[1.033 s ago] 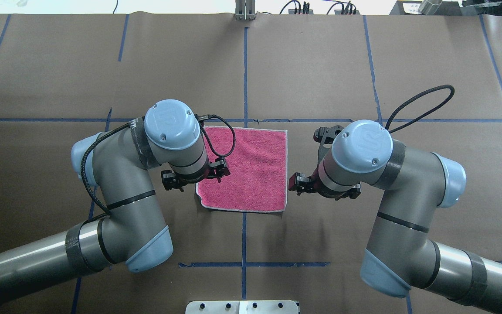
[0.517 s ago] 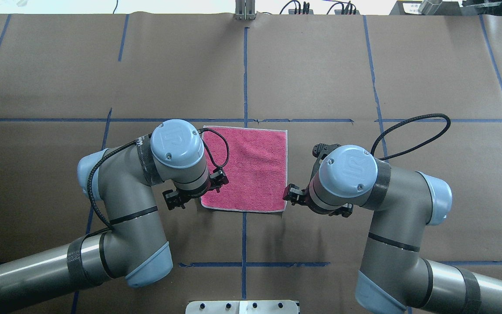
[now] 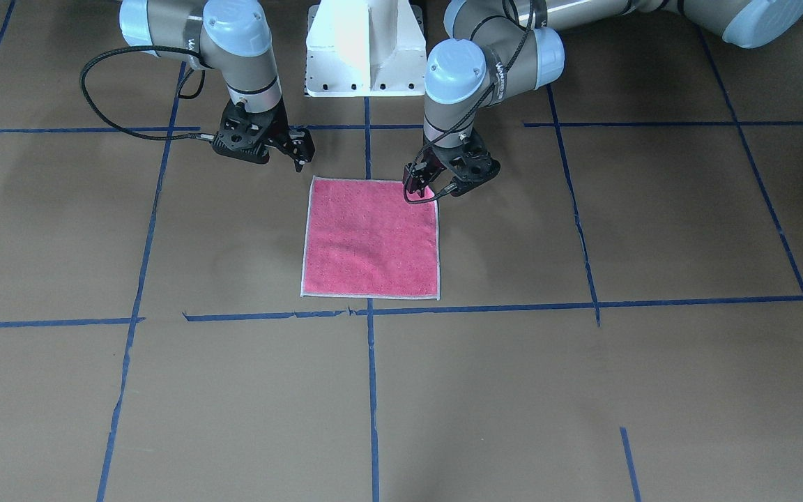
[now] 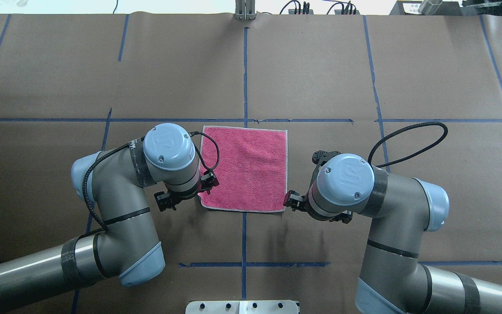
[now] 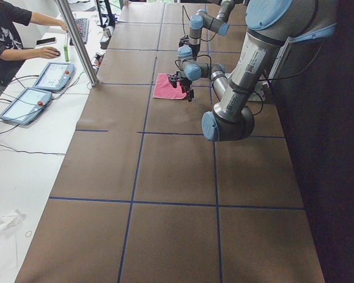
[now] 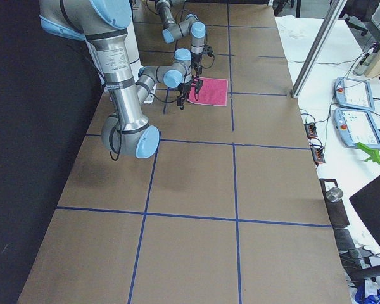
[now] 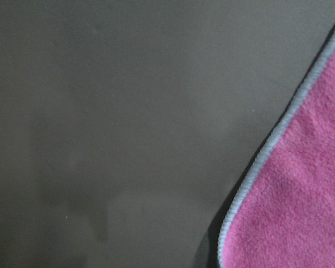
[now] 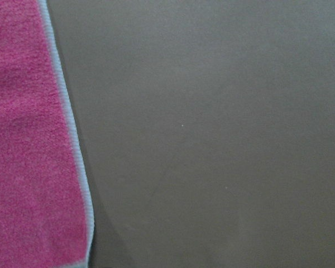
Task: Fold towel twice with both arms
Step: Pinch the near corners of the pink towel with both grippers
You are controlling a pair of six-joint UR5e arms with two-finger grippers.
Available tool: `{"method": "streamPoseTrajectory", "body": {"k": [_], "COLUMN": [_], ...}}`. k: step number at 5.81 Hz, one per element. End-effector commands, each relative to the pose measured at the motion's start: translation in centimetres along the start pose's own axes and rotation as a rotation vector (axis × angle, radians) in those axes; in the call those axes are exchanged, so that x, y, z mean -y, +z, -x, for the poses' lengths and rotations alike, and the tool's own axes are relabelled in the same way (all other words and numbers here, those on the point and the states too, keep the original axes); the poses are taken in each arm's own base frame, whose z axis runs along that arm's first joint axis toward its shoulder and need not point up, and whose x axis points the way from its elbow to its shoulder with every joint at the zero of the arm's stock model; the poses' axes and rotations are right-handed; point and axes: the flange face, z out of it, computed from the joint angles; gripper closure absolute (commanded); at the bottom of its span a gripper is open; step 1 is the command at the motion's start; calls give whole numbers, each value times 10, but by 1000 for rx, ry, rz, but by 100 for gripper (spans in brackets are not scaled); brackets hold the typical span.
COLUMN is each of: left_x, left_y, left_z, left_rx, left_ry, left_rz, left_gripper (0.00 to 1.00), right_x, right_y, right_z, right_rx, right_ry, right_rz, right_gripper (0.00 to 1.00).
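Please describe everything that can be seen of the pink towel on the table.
The towel is a small square of pink terry-like cloth with a light grey stitched border. It lies flat and unfolded, pink face up, on the brown table. The left gripper hangs over one robot-side corner, the right gripper beside the other; contact cannot be told.

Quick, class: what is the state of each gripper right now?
Left gripper: open; at a corner of the towel.
Right gripper: open; beside the towel.
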Motion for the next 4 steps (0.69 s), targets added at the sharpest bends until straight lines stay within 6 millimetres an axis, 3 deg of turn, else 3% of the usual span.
{"method": "streamPoseTrajectory", "body": {"k": [1, 2, 3, 4], "left_x": [-2, -2, -2, -2], "left_y": [0, -1, -2, -2], "left_z": [-2, -2, -4, -4], "left_rx": [-2, -3, -5, -6], "left_ry": [2, 2, 3, 4], "left_rz": [2, 3, 4, 4], "left_gripper": [0, 0, 0, 0], "right_x": [0, 6, 13, 27], "right_y": [-3, -11, -4, 19], "right_z": [8, 15, 25, 33], "right_rx": [12, 29, 53, 62], "right_ry": [32, 37, 37, 48], "right_rz": [-1, -8, -16, -24], "right_gripper": [0, 0, 0, 0]}}
